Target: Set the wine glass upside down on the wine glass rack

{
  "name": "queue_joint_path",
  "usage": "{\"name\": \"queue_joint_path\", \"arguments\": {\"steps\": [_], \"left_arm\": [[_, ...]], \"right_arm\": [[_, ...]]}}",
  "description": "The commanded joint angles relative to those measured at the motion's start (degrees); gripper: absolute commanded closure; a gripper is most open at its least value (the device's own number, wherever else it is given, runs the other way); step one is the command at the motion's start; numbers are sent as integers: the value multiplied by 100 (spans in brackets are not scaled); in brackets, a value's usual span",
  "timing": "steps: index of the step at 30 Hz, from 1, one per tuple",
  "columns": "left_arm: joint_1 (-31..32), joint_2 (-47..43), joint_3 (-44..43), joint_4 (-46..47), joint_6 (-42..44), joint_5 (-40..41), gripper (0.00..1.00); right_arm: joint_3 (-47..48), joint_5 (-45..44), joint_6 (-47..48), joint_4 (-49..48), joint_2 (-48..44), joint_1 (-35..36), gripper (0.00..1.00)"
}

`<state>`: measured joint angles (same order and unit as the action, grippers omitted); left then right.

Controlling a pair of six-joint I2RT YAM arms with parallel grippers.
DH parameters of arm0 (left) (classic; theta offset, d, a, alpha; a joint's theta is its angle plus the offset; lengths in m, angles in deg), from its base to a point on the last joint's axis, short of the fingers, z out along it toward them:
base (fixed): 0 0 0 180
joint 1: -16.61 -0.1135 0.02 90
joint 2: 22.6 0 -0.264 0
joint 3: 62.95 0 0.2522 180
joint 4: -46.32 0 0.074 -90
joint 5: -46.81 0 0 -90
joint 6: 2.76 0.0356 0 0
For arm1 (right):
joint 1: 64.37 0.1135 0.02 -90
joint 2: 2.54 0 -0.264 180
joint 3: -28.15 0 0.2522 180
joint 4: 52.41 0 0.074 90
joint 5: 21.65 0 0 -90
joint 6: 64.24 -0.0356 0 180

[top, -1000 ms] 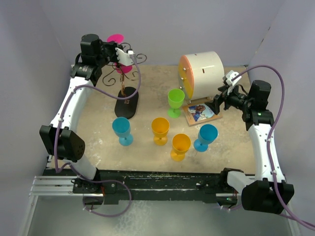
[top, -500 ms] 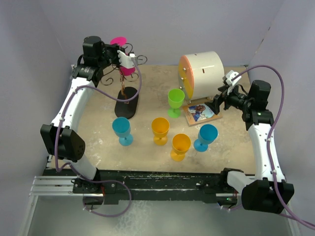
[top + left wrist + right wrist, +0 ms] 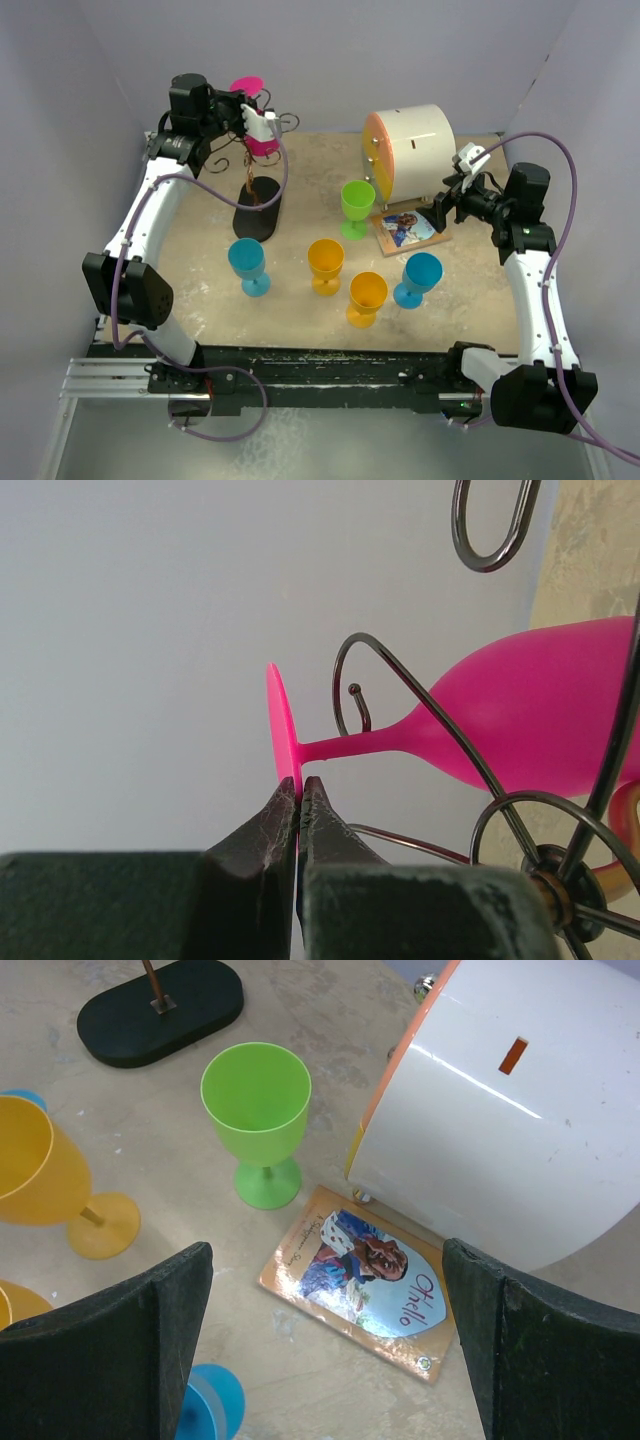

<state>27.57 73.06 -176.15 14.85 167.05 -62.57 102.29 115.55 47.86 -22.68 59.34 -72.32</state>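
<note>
I have the left gripper (image 3: 299,785) closed on the foot of the wine glass (image 3: 520,705), a thin flat disc pinched edge-on between the jaws. The glass is bright pink, smooth and glossy, apparently moulded plastic. I judge it light, stiff and slippery rather than fragile.

It hangs foot-up among the upper arms of the wine glass rack (image 3: 257,208), well above the surface (image 3: 200,265). The narrow stem lies beside a curled wire hook, but I cannot tell whether the hook carries it.

The rack is thin, dark, round wire wound into spirals on a black oval base, so it may flex or tip under side load. An edge hold on the foot permits pivoting; the stem would give a firmer hold.

The right gripper (image 3: 328,1260) is spread wide and empty over a book (image 3: 360,1280).
</note>
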Motion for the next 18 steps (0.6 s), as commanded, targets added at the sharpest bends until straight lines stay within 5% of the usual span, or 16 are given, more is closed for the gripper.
{"name": "queue_joint_path", "arguments": {"steps": [1,18], "left_arm": [[44,-5,-56,67,96,-339,100],[235,255,-177,467,-342,-160,100]], "right_arm": [[-33,-25,6,-220,6,-32,1],[-44,-88,27,-223,34,-40,1]]}}
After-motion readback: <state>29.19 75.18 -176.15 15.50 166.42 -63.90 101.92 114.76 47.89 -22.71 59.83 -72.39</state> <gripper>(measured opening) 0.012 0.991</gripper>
